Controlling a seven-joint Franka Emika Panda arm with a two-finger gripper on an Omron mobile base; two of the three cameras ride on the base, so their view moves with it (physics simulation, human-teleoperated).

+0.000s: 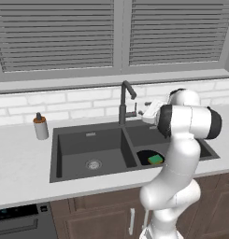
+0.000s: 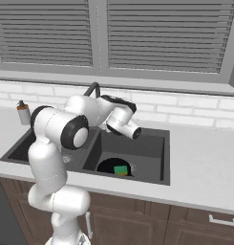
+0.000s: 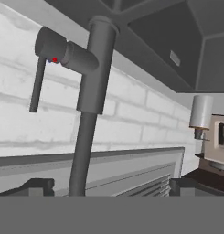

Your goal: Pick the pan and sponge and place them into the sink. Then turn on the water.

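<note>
Gripper (image 3: 111, 185) spread wide, arm bent, hand rolled over

Even, shadowless rendered light, no glare; edges slightly soft and low-resolution, darkest inside the sink (image 1: 69, 144) at six o'clock.

White brick backsplash (image 1: 64, 102) runs behind my pale grey counter (image 1: 17, 163). Grey slatted blinds (image 1: 55, 32) cover windows above. Brown wood cabinets (image 2: 185, 225) sit below; even, flat light.

One sink (image 1: 69, 140) with two basins, one faucet (image 1: 123, 100), pan (image 2: 105, 166), sponge (image 1: 155, 159), soap bottle (image 1: 40, 126).
</note>
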